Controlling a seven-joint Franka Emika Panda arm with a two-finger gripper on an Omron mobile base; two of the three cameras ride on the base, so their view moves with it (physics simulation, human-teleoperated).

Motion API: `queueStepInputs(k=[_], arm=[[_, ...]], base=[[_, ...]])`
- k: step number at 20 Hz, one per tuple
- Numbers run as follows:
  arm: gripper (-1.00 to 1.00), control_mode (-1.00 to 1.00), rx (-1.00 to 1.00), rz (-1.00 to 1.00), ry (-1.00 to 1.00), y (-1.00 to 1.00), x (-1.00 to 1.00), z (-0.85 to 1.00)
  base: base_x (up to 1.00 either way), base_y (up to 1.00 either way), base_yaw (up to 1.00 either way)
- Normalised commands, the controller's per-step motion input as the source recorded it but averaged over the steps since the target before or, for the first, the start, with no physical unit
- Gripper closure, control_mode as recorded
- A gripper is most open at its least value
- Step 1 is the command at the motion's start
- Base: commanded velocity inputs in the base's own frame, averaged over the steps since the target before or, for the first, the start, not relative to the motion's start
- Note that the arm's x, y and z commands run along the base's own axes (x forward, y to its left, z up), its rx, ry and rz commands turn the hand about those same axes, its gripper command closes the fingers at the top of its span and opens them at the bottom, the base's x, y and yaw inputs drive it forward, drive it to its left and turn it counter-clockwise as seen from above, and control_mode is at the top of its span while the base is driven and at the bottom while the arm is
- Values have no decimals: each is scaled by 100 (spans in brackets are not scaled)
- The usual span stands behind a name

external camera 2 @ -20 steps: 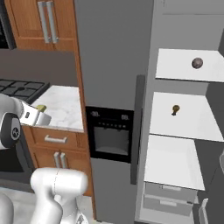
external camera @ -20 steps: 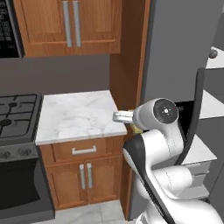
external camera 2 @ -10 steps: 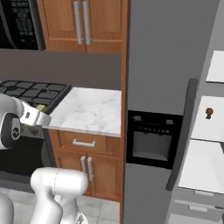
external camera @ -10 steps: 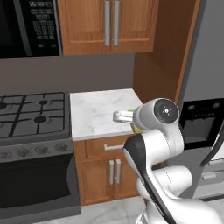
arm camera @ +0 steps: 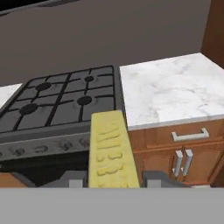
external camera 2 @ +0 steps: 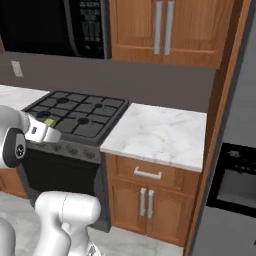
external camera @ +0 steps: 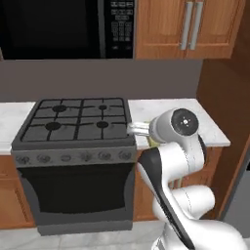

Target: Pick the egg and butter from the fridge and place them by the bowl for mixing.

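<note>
Hand view shows the gripper [arm camera: 113, 180] clamped on the butter [arm camera: 109, 151], a mustard-yellow stick jutting forward between its fingers. Beyond it stands the black stove [arm camera: 61, 103], with the marble counter [arm camera: 170, 89] alongside and wooden cabinets [external camera: 195, 27] above.

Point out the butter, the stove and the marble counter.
butter [arm camera: 109, 148], hand view, middle of the yellow stick.
stove [external camera: 78, 119], left base view, grate between burners.
marble counter [external camera 2: 160, 135], right base view, bare top.
</note>
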Motion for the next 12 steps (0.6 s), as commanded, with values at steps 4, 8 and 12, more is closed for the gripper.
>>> queueStepInputs(k=[4, 8, 12], arm=[[100, 100, 0, 0, 0, 0, 0, 0], [100, 100, 0, 0, 0, 0, 0, 0], [100, 100, 0, 0, 0, 0, 0, 0]], base=[[7, 50, 61], [13, 46, 60], [50, 52, 25]])
